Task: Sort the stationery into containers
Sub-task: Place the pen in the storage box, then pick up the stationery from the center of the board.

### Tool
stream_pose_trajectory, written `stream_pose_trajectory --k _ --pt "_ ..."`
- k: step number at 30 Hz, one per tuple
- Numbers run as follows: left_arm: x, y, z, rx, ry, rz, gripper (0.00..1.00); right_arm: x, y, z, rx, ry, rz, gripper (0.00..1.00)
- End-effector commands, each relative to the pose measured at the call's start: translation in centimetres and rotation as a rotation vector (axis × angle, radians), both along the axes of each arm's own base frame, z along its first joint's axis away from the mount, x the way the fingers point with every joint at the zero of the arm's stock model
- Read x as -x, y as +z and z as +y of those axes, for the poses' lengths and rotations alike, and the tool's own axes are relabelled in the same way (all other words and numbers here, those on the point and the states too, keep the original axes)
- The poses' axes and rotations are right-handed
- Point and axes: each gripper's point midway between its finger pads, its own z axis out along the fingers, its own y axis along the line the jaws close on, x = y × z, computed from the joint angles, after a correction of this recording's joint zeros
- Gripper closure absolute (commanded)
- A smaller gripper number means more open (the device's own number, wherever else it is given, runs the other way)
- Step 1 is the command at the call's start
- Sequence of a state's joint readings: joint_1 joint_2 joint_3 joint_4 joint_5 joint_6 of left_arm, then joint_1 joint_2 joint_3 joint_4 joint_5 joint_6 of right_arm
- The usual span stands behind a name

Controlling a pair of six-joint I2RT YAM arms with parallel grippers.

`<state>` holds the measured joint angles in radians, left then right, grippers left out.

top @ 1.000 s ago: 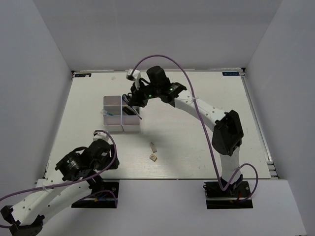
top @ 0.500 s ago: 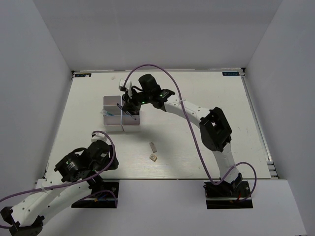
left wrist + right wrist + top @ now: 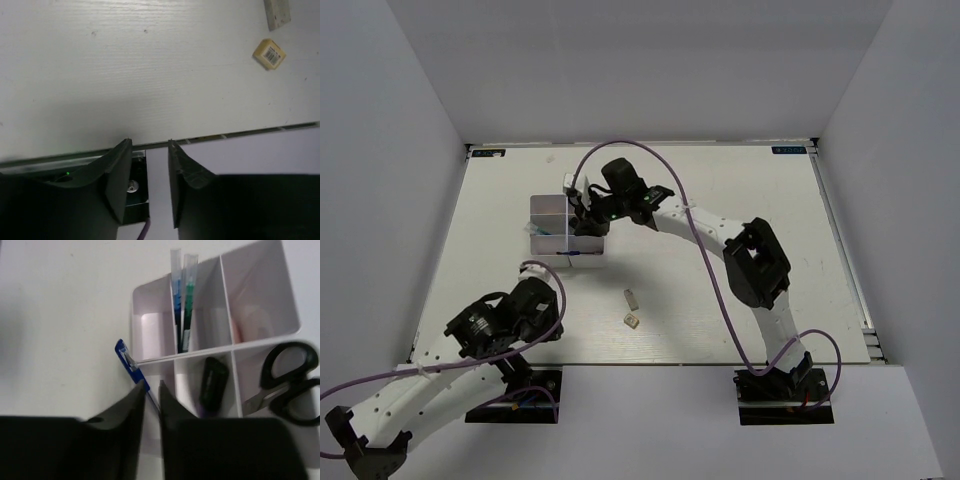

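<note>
Above the near-right part of the white tray (image 3: 150, 327), the right gripper (image 3: 151, 385) has its fingers drawn almost together, just above a blue pen (image 3: 131, 362) it has let go. The pen's capped end sticks out past the fingertips and lies slanted across the tray's rim.

The left gripper (image 3: 148, 142) hovers over the table's (image 3: 150, 75) near edge, its fingers a narrow gap apart, holding and touching nothing.

Counted in the wrist views, there are three pens. One lies loose on the tray, below the claw. A second blue pen (image 3: 176, 295) and a green pen (image 3: 189, 295) lie side by side in one compartment. One black-capped highlighter (image 3: 214, 382) sits in a middle compartment. One pair of black-handled scissors (image 3: 290, 380) fills the compartment beside it.

Two beige erasers lie loose on the table, well apart from the tray. The labelled eraser (image 3: 270, 53) is just beside the plain eraser (image 3: 277, 12), which the frame partly cuts off.
</note>
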<state>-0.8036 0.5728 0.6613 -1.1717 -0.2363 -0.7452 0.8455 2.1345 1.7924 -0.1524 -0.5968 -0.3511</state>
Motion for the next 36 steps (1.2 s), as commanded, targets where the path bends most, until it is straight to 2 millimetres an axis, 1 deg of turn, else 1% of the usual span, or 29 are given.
stream_pose_trajectory --k 1,2,3,4,5,6,7,8,9,10,11,12,13,14,15,16,17,18,19,20,21,22,23,24,26,29,33,34,36 --pt "-1.1 0.6 -2.4 0.071 -0.056 -0.03 0.58 1.1 5.3 -1.1 -0.035 0.002 -0.02 0.86" --pt "-1.5 0.6 -3.3 0.081 -0.079 -0.021 0.75 1.1 6.5 -1.6 -0.027 -0.023 -0.024 1.0" --pt "-1.7 1.0 -4.0 0.099 -0.09 -0.025 0.84 1.6 5.8 -3.1 0.047 -0.058 0.026 1.0" --pt "-2.3 1.3 -5.3 0.128 -0.108 -0.031 1.0 -0.7 6.7 -5.0 0.1 -0.209 -0.039 1.0" --pt "-2.5 1.0 -5.9 0.117 -0.126 -0.018 1.0 -1.5 7.6 -6.9 0.138 -0.299 -0.07 1.0" --pt "-2.9 0.9 -6.6 0.111 -0.131 -0.009 1.0 -2.3 7.4 -8.6 0.172 -0.441 -0.033 1.0" --pt "-3.7 1.7 -8.2 0.152 -0.146 -0.049 1.0 -2.7 3.9 -11.5 0.297 -0.538 -0.039 1.0" --pt "-4.0 1.7 -8.7 0.139 -0.148 -0.071 1.0 -4.2 4.8 -14.7 0.325 -0.649 -0.062 1.0" --pt "-4.8 1.3 -9.5 0.118 -0.117 -0.058 1.0 -2.8 1.9 -17.8 0.47 -0.692 0.024 1.0" --pt "-5.0 1.8 -11.1 0.16 -0.09 -0.079 0.99 -2.6 0.6 -19.5 0.532 -0.744 0.078 0.83" --pt "-6.6 0.0 -10.1 0.035 -0.006 -0.102 0.82 -2.7 -0.8 -23.3 0.611 -0.797 0.174 0.59" --pt "-7.5 1.4 -11.0 0.045 0.021 -0.123 0.73 -1.4 -2.5 -24.5 0.645 -0.79 0.271 0.4" --pt "-7.2 1.2 -11.7 0.041 0.06 -0.11 0.65 0.3 -3.8 -26.2 0.679 -0.791 0.362 0.31" --pt "-8.6 0.7 -11.8 -0.042 0.11 -0.138 0.58 0.8 -5.5 -28.9 0.679 -0.822 0.481 0.36" --pt "-9.0 1.2 -13.0 -0.023 0.13 -0.149 0.55 1.2 -6.0 -29.8 0.667 -0.843 0.525 0.54" --pt "-9.5 1.8 -14.0 0.002 0.154 -0.167 0.49 0.3 -4.8 -31.1 0.586 -0.911 0.536 1.0" --pt "-9.9 0.8 -14.8 -0.012 0.163 -0.159 0.43 2.1 -6.8 -32.7 0.61 -0.919 0.627 1.0" --pt "-10.2 0.3 -15.6 -0.013 0.174 -0.15 0.43 2.4 -6.5 -33.0 0.583 -0.922 0.642 1.0" --pt "-10.6 -0.2 -16.1 -0.018 0.194 -0.142 0.4 2.3 -6.1 -33.9 0.558 -0.948 0.657 1.0" --pt "-11.2 -0.3 -16.7 0.001 0.209 -0.146 0.38 3.5 -7.0 -34.3 0.562 -0.937 0.701 1.0" --pt "-11.6 -1.3 -17.1 -0.011 0.222 -0.126 0.36 3.4 -6.6 -34.8 0.514 -0.945 0.725 1.0" --pt "-11.8 -1.5 -17.4 -0.002 0.24 -0.12 0.36 3.9 -6.6 -34.8 0.491 -0.96 0.748 0.97" --pt "-12.1 -1.9 -17.3 0.0 0.264 -0.103 0.36 4.3 -6.9 -35.0 0.487 -0.965 0.763 0.97" --pt "-12.5 -2.8 -17.3 -0.019 0.274 -0.085 0.36 4.3 -6.8 -35.4 0.455 -0.977 0.773 0.97" --pt "-13.0 -3.4 -17.5 -0.006 0.302 -0.065 0.36 4.3 -6.5 -35.4 0.416 -0.986 0.785 0.96" --pt "-13.4 -5.4 -17.5 -0.014 0.331 -0.003 0.38 4.3 -5.8 -35.9 0.377 -0.989 0.798 0.96" --pt "-14.0 -6.3 -17.8 -0.028 0.347 0.014 0.38 4.3 -5.4 -36.2 0.342 -0.99 0.805 0.96" --pt "-13.9 -7.1 -17.9 -0.043 0.348 0.032 0.38 4.2 -5.3 -36.3 0.331 -0.99 0.81 0.96" --pt "-13.8 -7.4 -18.2 -0.043 0.351 0.046 0.39 4.2 -5.2 -36.3 0.323 -0.99 0.817 0.96"
